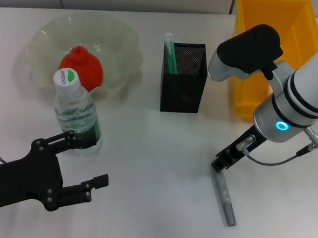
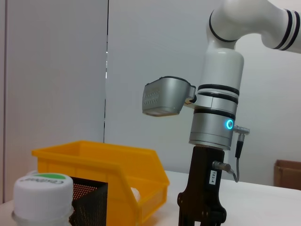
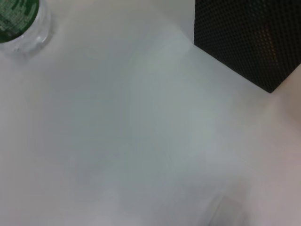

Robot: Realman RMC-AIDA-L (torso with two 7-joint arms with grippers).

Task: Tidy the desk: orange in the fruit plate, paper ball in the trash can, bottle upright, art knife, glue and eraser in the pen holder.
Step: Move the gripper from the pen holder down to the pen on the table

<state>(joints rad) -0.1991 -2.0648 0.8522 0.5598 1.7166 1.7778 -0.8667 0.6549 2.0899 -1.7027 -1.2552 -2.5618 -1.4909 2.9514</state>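
Note:
The orange (image 1: 82,64) lies in the fruit plate (image 1: 45,42). The bottle (image 1: 75,114) stands upright in front of the plate, its cap (image 2: 42,190) close in the left wrist view. My left gripper (image 1: 94,159) is open, one finger overlapping the bottle's base in the head view and the other clear of it. The art knife (image 1: 169,55) stands in the pen holder (image 1: 184,83). The glue (image 1: 224,201) lies flat at the front right, and my right gripper (image 1: 221,163) is down at its far end. The eraser is out of view, and the paper ball is in the trash can.
The trash can (image 1: 271,50) stands at the back right, behind my right arm, and also shows as the yellow bin (image 2: 103,174) in the left wrist view. The right wrist view shows bare table between the bottle (image 3: 16,19) and the pen holder (image 3: 244,42).

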